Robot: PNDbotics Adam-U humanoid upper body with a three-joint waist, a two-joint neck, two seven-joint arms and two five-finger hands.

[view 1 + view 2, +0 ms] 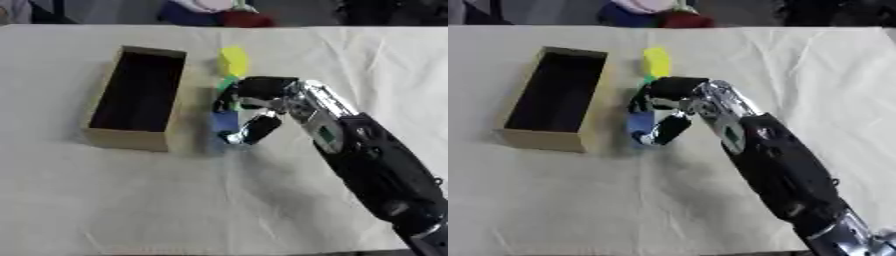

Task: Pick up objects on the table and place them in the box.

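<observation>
Blue block (225, 120) in curled right robot hand (262, 107)

We see the box (136, 97) on the counter (175, 200), left of centre. Just to its right sit three blocks in a near-to-far row: the far block (233, 61), a middle block (227, 82), the nearest block (225, 121). Our right hand (262, 102) reaches in from the near right, over the nearer two.
</observation>
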